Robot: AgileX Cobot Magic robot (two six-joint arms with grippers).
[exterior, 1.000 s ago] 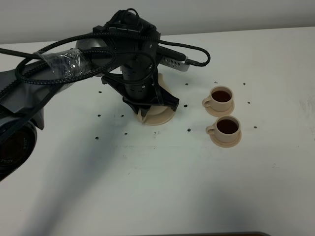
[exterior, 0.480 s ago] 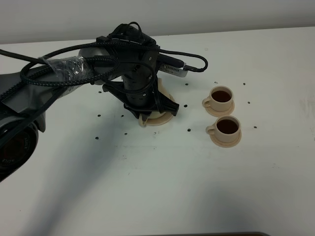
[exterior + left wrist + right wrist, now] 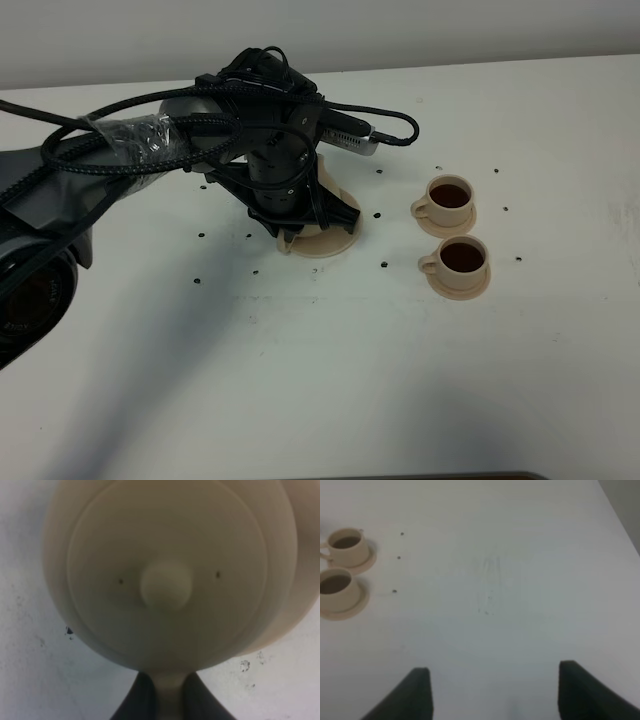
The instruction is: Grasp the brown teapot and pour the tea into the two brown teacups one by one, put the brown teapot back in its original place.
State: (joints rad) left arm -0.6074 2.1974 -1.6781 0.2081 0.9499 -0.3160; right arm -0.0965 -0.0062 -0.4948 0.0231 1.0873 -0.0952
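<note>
The white tabletop carries everything, and the left arm is stretched across it from the left side. Under the wrist of this arm the wide saucer, the original place, is seen, and the brown teapot is held directly above it or already on it; contact cannot be told. In the left wrist view the lid with its knob is seen from straight above, so the pot stands upright. The left pincer is clenched on the loop handle, which lies between the two dark fingers. The pot body lies straight ahead of the pincer, handle toward the wrist. The next move is judged to be a release and a retreat along this same line. The two brown teacups stand on small saucers to the right, well apart, both filled with dark tea. The right pincer is released and holds nothing, far from the pot.
</note>
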